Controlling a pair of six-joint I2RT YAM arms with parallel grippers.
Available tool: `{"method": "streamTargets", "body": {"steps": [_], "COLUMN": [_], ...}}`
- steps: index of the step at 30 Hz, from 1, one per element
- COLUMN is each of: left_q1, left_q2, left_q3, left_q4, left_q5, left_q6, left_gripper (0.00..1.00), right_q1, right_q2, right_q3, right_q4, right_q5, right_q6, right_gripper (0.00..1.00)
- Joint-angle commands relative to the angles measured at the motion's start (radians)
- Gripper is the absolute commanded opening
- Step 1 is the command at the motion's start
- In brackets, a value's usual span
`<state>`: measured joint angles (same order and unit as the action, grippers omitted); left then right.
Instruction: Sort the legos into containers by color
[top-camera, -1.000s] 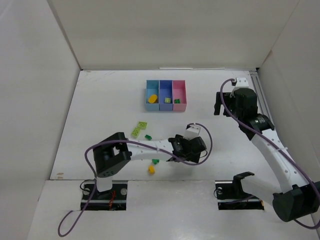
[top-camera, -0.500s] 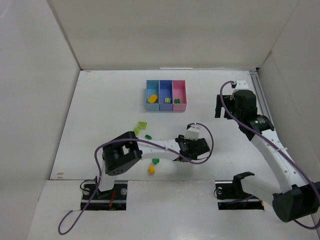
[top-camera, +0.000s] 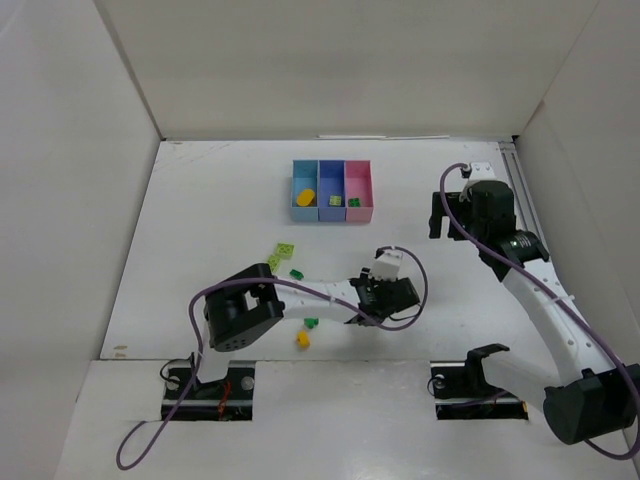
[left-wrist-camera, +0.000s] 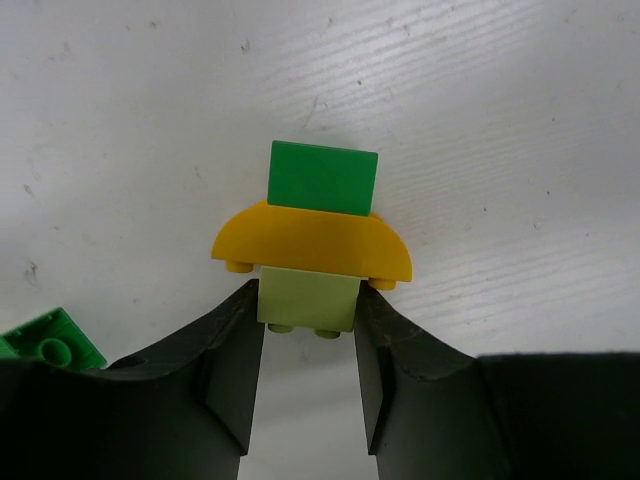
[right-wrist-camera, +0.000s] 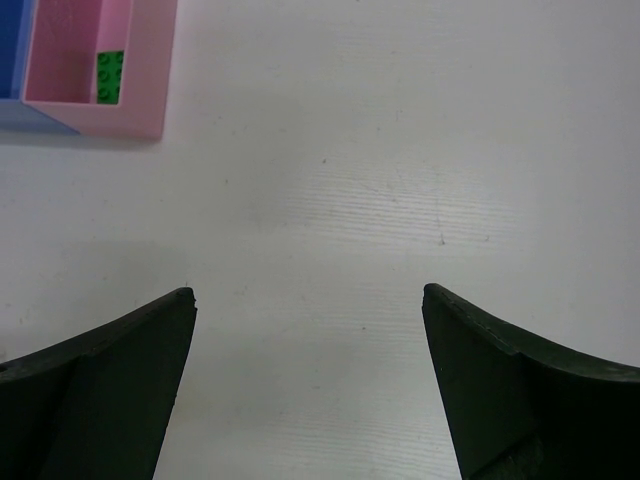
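A lime brick, joined in a row with a yellow arch and a green block, lies on the table near its front edge. The left claw pinches it. The right claw hangs spread wide beside the pink bin.

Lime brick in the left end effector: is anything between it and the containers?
Nothing visible. Bare table lies between the left end effector, gripping the lime brick, and the containers; loose legos sit aside.
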<state>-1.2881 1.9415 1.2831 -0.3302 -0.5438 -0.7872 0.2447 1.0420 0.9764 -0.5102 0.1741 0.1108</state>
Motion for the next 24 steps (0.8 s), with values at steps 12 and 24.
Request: {"method": "streamTargets", "body": {"steps": [12,24], "left_q1": [0.016,0.035], "left_q2": [-0.656,-0.675], "left_q3": [-0.528,-0.495], "left_q4": [0.694,0.74], "left_q5": [0.043,0.131], "left_q6": [0.736,0.97], "left_gripper": [0.29,0.26], "right_q1": [-0.114,-0.039], "right_q2": [0.019,0.101], "right_q3": [-0.025,0.001], "right_q4": [0.076,0.253], "right_q5": [-1.076,-1.294], "right_q6": [-0.238,-0.089], "right_gripper": [0.99,0.99]}}
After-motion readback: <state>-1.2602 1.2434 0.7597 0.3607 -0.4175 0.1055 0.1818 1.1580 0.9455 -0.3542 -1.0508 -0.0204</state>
